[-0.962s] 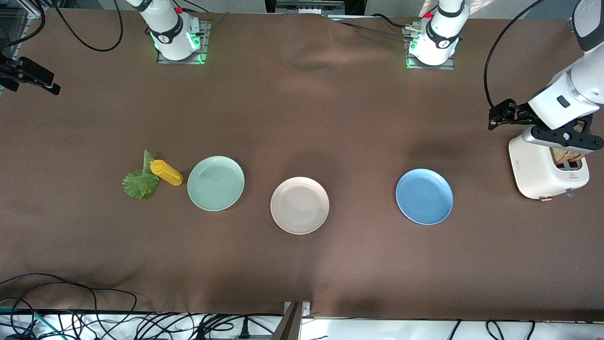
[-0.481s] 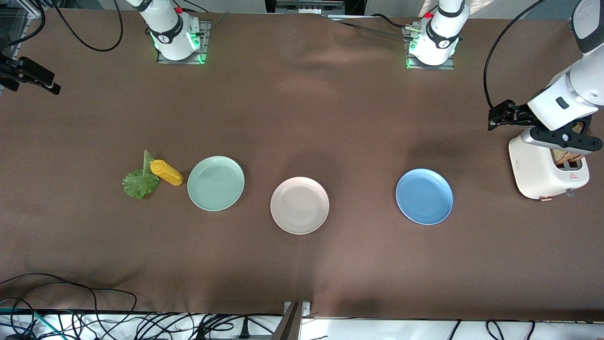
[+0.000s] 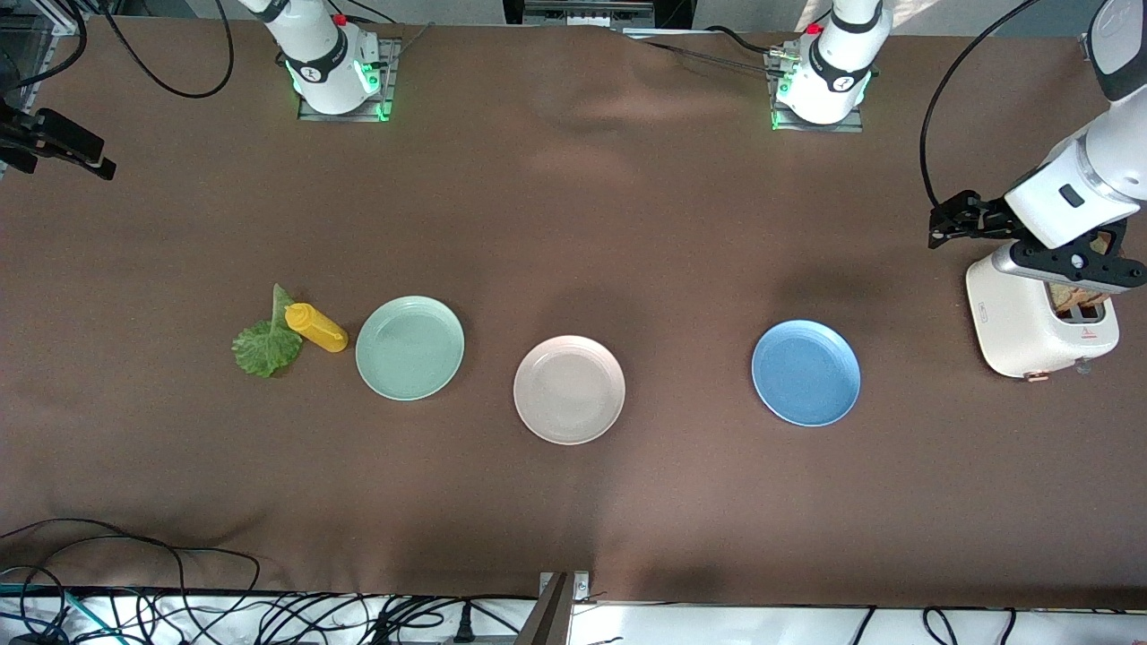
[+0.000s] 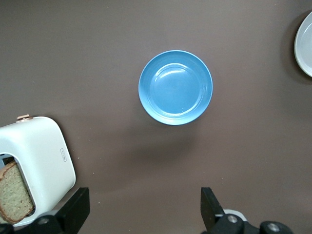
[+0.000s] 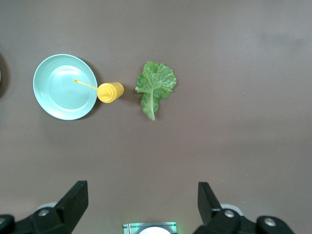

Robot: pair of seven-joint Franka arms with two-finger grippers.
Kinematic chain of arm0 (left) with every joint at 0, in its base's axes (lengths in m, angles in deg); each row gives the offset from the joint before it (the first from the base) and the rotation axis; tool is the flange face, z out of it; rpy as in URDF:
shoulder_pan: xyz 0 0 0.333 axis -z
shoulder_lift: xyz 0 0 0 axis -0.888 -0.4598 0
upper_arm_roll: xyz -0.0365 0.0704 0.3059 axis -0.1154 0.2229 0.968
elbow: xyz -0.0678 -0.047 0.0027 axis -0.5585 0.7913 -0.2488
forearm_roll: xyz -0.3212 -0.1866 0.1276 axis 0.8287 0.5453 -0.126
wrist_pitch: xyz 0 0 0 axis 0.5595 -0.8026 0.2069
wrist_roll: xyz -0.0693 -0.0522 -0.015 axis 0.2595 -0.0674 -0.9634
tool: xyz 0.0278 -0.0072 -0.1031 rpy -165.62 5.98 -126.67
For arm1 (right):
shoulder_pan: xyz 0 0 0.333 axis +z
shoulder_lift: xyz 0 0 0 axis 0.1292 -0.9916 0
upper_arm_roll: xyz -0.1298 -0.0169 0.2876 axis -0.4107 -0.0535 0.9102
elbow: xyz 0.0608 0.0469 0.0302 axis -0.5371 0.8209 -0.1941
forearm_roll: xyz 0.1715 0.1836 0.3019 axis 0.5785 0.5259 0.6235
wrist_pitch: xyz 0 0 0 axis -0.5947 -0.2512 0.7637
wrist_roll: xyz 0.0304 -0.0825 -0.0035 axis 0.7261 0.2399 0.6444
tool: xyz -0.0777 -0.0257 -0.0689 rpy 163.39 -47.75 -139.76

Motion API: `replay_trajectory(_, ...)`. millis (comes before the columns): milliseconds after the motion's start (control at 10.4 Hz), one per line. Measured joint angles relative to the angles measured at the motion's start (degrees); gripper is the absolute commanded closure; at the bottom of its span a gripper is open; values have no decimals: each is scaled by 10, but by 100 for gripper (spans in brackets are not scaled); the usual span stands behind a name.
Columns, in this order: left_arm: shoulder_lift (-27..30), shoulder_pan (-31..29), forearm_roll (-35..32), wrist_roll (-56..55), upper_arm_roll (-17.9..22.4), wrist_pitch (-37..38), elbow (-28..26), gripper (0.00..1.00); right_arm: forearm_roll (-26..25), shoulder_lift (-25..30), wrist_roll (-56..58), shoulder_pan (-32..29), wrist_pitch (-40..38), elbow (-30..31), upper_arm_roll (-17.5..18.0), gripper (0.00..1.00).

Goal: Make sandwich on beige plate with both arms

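The beige plate [image 3: 569, 390] lies bare at the table's middle, and its rim [image 4: 304, 46] shows in the left wrist view. A brown bread slice [image 3: 1080, 296] [image 4: 14, 192] stands in the white toaster [image 3: 1039, 322] [image 4: 41, 161] at the left arm's end. My left gripper [image 3: 1071, 269] [image 4: 144, 200] hangs high over the toaster's edge and the cloth beside it, open and holding nothing. The green lettuce leaf [image 3: 266, 345] [image 5: 156, 87] lies flat toward the right arm's end. My right gripper [image 5: 142, 192] waits high over the cloth between its base and the lettuce, open and holding nothing.
A mint-green plate [image 3: 410, 348] [image 5: 61, 92] sits beside a yellow squeeze bottle [image 3: 315, 327] [image 5: 110, 92], which lies near the lettuce. A blue plate [image 3: 806, 373] [image 4: 175, 87] lies between the beige plate and the toaster. Cables run along the table edge nearest the front camera.
The left arm's hand has stayed over the toaster. Both grippers stay open, and nothing on the table has moved.
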Motion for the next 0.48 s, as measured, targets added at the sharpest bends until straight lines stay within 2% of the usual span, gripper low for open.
replay_trajectory(481,0,-1,0,0,0,0,2,0,0,0,0,0,-8,0,0,0)
